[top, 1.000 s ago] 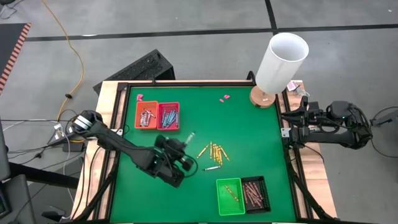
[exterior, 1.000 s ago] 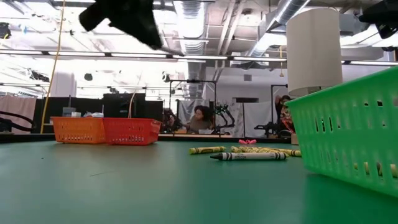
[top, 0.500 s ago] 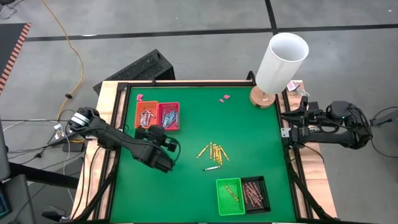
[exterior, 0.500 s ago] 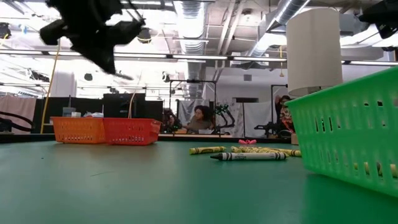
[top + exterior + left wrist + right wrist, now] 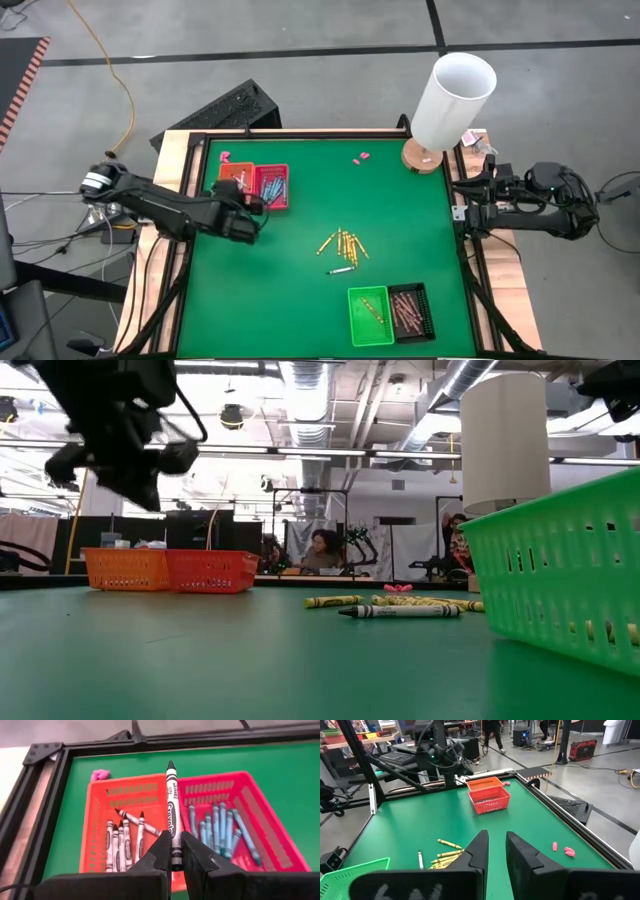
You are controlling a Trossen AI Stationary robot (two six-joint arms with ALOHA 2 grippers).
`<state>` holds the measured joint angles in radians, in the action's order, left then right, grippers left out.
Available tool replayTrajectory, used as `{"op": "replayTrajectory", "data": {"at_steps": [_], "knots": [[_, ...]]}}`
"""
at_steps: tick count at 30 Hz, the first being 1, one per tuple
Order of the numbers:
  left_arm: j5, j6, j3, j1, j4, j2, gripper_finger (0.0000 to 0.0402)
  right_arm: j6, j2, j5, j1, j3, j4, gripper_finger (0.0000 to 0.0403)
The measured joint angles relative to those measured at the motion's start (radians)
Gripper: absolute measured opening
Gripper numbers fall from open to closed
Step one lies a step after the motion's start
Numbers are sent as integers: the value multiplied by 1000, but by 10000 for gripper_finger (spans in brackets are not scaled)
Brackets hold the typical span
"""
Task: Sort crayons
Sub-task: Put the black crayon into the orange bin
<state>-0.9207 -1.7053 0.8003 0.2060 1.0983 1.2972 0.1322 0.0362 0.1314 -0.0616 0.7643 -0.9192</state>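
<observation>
Grey-white wax crayon with a dark tip (image 5: 172, 815) pinched near its lower end in the left pincer (image 5: 173, 865), jaws closed on it, held above the two small plastic trays at the tabletop's far left. Orange tray (image 5: 100, 820) holds a few pale grey crayons (image 5: 120, 845); red tray (image 5: 260, 820) beside it, touching, holds blue crayons (image 5: 215, 827). Loose cluster of yellow crayons (image 5: 348, 243) lies mid-tabletop on the green surface (image 5: 400, 220), one dark-ended crayon (image 5: 341, 270) just near it. Green tray (image 5: 368, 315) and black tray (image 5: 412, 310) sit side by side at the near edge. Right pincer (image 5: 496, 851) waits off the right rim, fingers slightly apart, empty.
</observation>
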Motion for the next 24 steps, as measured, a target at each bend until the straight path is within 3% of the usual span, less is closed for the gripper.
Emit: {"op": "replayTrajectory", "data": {"at_steps": [5,11,17,24], "knots": [[49,149,-157,-70,-276,-91,11,0,0,0,0,0,0,68],[104,232,-276,-143,-472,-146,11,0,0,0,0,0,0,68],[165,301,-295,-201,-528,-149,11,0,0,0,0,0,0,68],[166,332,-295,-234,-543,-149,13,0,0,0,0,0,0,68]]}}
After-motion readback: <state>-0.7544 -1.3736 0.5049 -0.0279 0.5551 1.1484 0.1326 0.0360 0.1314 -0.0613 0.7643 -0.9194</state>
